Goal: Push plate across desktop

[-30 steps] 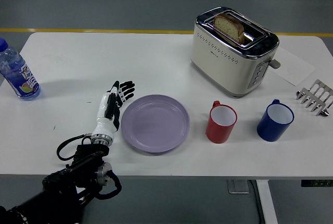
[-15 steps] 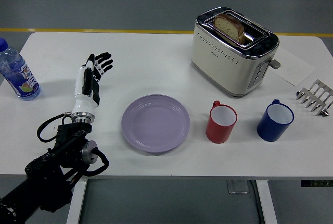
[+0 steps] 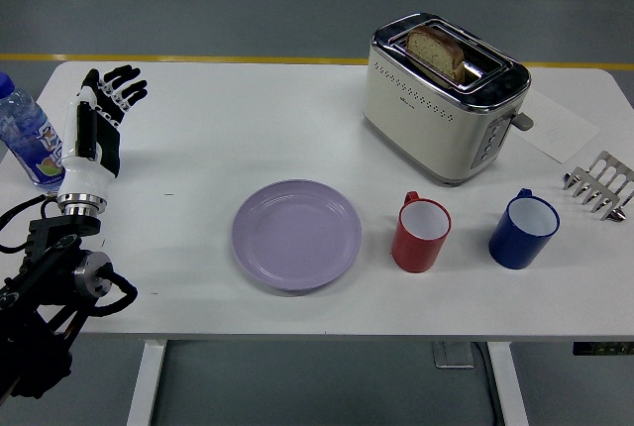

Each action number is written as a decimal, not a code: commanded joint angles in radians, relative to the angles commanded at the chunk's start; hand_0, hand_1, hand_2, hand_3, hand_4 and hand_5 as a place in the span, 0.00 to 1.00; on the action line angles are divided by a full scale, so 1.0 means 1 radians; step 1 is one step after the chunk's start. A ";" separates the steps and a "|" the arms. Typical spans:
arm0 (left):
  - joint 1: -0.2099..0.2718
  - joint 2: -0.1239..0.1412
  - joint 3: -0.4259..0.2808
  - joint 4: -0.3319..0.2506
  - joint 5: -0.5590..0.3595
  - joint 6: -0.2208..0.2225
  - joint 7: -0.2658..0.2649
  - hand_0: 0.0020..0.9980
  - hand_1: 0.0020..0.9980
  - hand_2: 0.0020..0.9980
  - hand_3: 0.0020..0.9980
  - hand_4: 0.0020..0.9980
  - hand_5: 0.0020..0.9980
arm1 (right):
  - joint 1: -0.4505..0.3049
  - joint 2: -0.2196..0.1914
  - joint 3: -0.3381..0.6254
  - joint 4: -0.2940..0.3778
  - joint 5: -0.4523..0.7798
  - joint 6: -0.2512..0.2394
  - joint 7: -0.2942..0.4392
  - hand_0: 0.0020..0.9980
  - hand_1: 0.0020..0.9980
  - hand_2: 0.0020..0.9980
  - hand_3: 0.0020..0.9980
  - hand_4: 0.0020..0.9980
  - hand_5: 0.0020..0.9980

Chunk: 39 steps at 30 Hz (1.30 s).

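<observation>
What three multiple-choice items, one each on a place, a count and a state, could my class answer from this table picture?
1. Where is the red mug?
A. left of the plate
B. between the plate and the blue mug
C. behind the toaster

2. How many mugs stand on the table?
A. one
B. two
C. three

3. What is the left hand doing?
A. gripping the bottle
B. pressing on the plate
C. open, holding nothing

Answers:
1 B: it sits right of the plate and left of the blue mug.
2 B: only a red and a blue mug show.
3 C: its fingers are spread beside the bottle, far left of the plate.
</observation>
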 joint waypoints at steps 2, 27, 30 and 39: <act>0.017 0.020 -0.018 -0.009 0.010 -0.003 0.005 0.67 0.67 0.69 0.60 0.45 1.00 | -0.002 0.000 0.003 0.000 -0.002 -0.001 -0.001 0.65 0.63 0.66 0.59 0.40 0.20; 0.237 0.145 -0.219 -0.011 0.183 -0.091 0.124 0.68 0.67 0.68 0.62 0.49 1.00 | -0.027 0.001 0.026 0.000 -0.019 -0.007 -0.006 0.65 0.63 0.66 0.59 0.40 0.20; 0.236 0.139 -0.223 -0.009 0.192 -0.102 0.137 0.68 0.68 0.66 0.61 0.49 1.00 | -0.026 0.002 0.020 0.000 -0.007 -0.009 -0.006 0.65 0.63 0.66 0.59 0.40 0.20; 0.245 0.143 -0.257 -0.007 0.192 -0.100 0.125 0.68 0.68 0.67 0.61 0.49 1.00 | -0.018 0.002 0.012 0.000 0.013 -0.014 -0.005 0.65 0.63 0.66 0.59 0.40 0.20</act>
